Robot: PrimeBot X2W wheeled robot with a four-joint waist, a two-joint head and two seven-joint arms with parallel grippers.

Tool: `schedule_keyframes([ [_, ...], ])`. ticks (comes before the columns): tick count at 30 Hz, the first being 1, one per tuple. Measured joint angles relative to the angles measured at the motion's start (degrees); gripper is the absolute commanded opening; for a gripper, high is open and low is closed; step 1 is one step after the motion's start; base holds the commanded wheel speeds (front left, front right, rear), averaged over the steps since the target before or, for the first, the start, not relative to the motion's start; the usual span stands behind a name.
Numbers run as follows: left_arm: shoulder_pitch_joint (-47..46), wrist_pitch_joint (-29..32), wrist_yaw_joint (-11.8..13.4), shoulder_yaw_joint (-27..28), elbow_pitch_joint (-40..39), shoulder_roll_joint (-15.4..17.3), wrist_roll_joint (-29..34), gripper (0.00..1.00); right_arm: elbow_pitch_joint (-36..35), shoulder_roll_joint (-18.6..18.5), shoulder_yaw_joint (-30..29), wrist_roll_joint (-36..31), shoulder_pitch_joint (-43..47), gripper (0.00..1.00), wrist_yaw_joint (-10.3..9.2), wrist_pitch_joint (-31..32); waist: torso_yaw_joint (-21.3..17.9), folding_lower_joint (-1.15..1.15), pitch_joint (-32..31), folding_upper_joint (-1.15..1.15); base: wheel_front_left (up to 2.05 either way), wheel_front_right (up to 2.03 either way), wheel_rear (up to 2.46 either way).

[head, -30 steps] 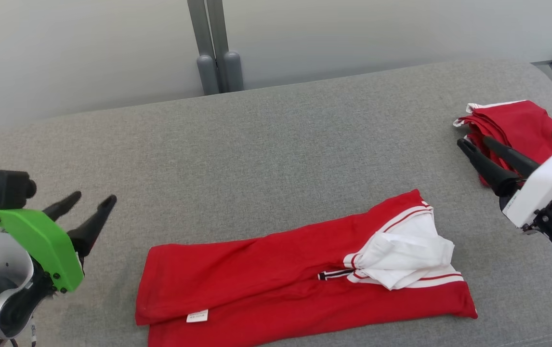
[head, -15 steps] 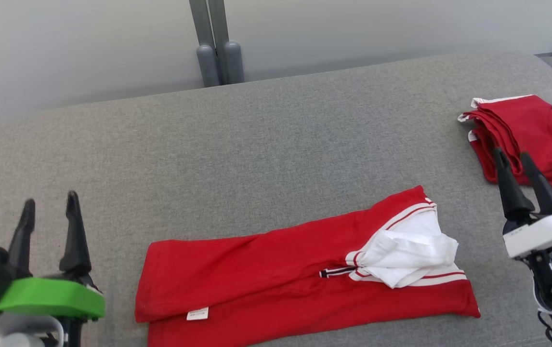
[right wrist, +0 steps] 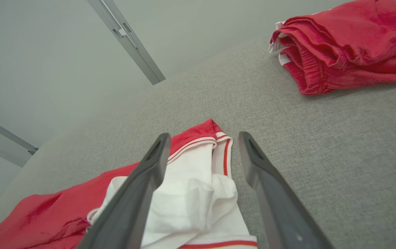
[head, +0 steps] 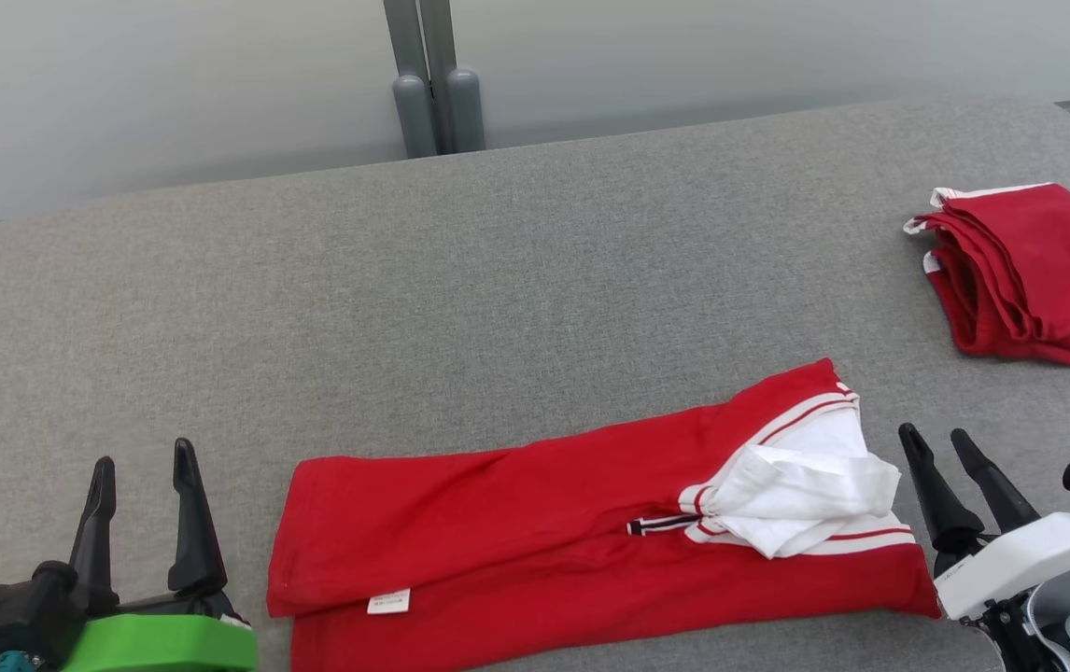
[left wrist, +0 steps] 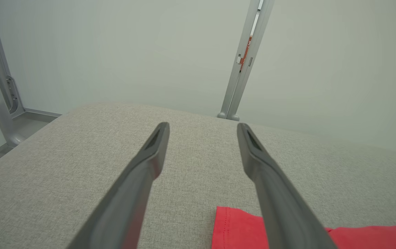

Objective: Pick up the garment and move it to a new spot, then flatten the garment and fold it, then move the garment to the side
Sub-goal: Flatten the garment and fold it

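Note:
A red garment (head: 516, 532) with white trim lies folded lengthwise near the front of the grey padded table (head: 460, 280), white lining bunched at its right end (head: 796, 490). My left gripper (head: 145, 457) stands open at the lower left, just left of the garment's left edge, nothing between its fingers. My right gripper (head: 935, 437) is open at the lower right, beside the garment's right end. The left wrist view shows the garment's red corner (left wrist: 232, 228) under the right finger. In the right wrist view the white lining (right wrist: 191, 204) lies between the open fingers.
A second red garment (head: 1030, 271), folded into a small stack, rests at the table's far right, also seen as a red stack (right wrist: 343, 45) in the right wrist view. A grey post (head: 432, 84) rises behind the table against a pale wall.
Both arms have drawn back and down toward the front corners, fingers now pointing away from me. The right gripper left the folded stack. The camera shifted slightly; the garment itself stayed put.

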Motion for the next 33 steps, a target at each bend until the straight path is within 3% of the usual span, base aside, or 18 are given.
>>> schedule_keyframes([
  [11, -2.65, 0.0, -5.01, 0.45, 4.0, -4.09, 3.52, 1.0, 12.88, 2.56, 3.53, 4.14, -6.11, 1.0, 0.0, 9.16, 1.27, 0.0, 0.54, 0.0, 0.0, 0.0, 0.0],
  [23, -3.81, 0.0, -7.35, 0.12, 6.77, -5.66, 4.63, 1.0, 24.46, 5.38, 4.38, 6.71, -10.91, 1.0, 0.04, 14.86, 3.95, 0.0, 0.87, 0.0, 0.0, 0.0, 0.0],
  [24, -3.87, 0.0, -7.49, 0.08, 6.9, -5.77, 4.71, 1.0, 24.08, 5.39, 4.83, 6.97, -11.04, 0.75, -0.02, 15.04, 4.14, 0.0, 0.84, 0.0, 0.0, 0.0, 0.0],
  [25, -3.94, 0.0, -7.5, 0.0, 7.04, -5.88, 4.79, 1.0, 23.38, 5.77, 4.99, 8.13, -11.06, 0.0, -0.03, 15.01, 4.41, 0.0, 0.8, 0.0, 0.0, 0.0, 0.0],
  [33, -3.99, 0.0, -7.8, 0.6, 7.73, -6.14, 5.22, 1.0, 21.07, 5.75, 8.1, 9.96, -11.07, 0.0, -0.01, 12.58, 5.04, 0.0, 0.07, 0.0, 0.0, 0.0, 0.0],
])
